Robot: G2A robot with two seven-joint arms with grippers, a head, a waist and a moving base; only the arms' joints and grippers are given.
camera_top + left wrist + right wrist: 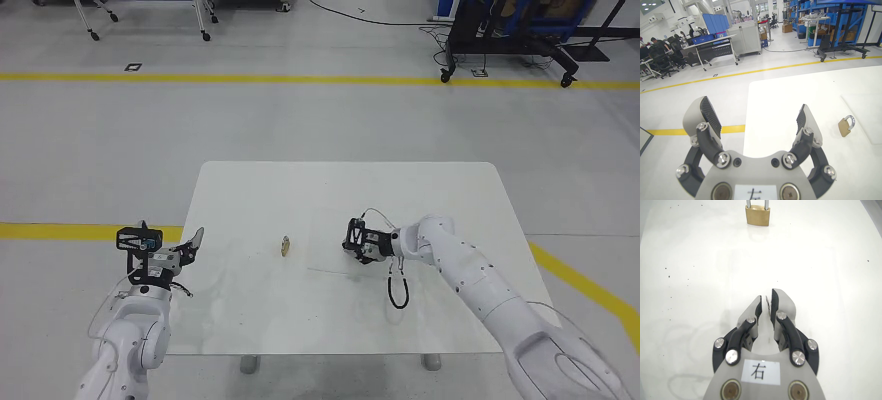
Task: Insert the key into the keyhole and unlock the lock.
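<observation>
A brass padlock [285,245] with a steel shackle lies near the middle of the white table [350,190]. My right gripper [355,240] sits low over the table a short way to its right, pointing at it. In the right wrist view the right gripper [766,294] is closed to a narrow slit, with a thin metal key [768,304] edge-on against one pad. The padlock [758,216] lies straight ahead of it, body toward the gripper. My left gripper [190,245] hangs open at the table's left edge. The left gripper [755,115] holds nothing, and the padlock [846,126] lies well off to one side.
A black cable loop [398,290] hangs from the right arm over the table. Yellow floor lines [300,78] run behind and beside the table. A black wheeled stand [510,40] is far back right.
</observation>
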